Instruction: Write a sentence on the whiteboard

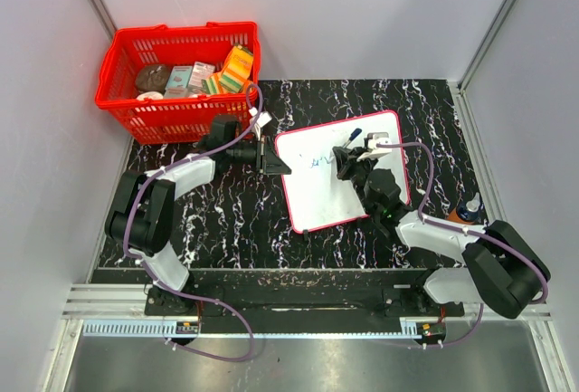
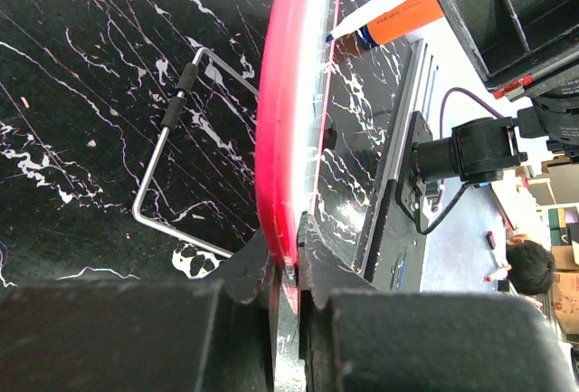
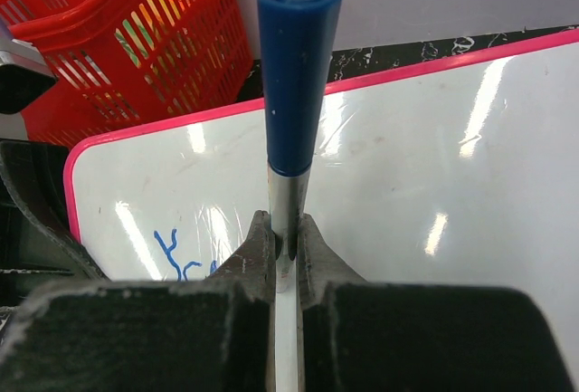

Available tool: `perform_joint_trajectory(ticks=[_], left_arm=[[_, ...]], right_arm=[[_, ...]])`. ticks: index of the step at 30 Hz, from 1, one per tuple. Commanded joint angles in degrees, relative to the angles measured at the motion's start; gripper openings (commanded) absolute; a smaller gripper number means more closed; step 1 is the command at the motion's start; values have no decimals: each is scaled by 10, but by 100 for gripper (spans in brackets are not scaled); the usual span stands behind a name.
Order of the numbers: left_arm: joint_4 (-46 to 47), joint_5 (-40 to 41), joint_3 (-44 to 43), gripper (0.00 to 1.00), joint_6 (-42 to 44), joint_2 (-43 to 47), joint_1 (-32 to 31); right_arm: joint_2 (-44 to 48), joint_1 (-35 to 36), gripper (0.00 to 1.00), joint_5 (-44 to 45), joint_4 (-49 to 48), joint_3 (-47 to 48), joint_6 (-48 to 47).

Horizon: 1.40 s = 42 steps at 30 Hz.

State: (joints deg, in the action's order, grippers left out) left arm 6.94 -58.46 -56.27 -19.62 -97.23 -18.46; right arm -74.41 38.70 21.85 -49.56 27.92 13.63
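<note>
The whiteboard lies near the middle of the black, white-veined desk, turned a little askew to the desk's edges. It is a glossy white rectangle with a thin red frame and rounded corners, and ceiling lights glare off its surface in the right wrist view. A few thin blue marker strokes, the sentence, sit toward the board's 9 o'clock side. They are too small to read.

The left jaws are clenched on the red frame at the board's 9 o'clock edge; the left wrist view shows that edge side-on, pinched between them. Beyond it a bent wire stand lies on the desk.

The right jaws, over the board's 1 o'clock part, grasp a marker by its pale barrel, with its blue end standing clear of them.

A red basket of packets stands at 10 o'clock from the board, a narrow gap away.
</note>
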Motion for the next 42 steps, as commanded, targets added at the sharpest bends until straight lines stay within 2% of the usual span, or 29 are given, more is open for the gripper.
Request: perform_joint_trajectory(ticks=[1,15,21,25,32,42], left_arm=[[-40,61,5,0,98,-13,-26],[-45,64,5,0,101,-15,-30],[-47,66,5,0,103,-15,-31],[-47,66,5,0,104,-16,-31],[-48,66,5,0,104,-16,-31],[-51,70,5,0,107,-15,-33]], right_arm=[[2,-6,0,28,16,11,-9],[-14,-16,0,45,17,42,-30],[-8,-19,0,23,12,41,-33],[28,-19,0,-14,5,25,-34],[103,-19,0,-22,43,12,-44],[50,-20,0,-14,46,9,-40]])
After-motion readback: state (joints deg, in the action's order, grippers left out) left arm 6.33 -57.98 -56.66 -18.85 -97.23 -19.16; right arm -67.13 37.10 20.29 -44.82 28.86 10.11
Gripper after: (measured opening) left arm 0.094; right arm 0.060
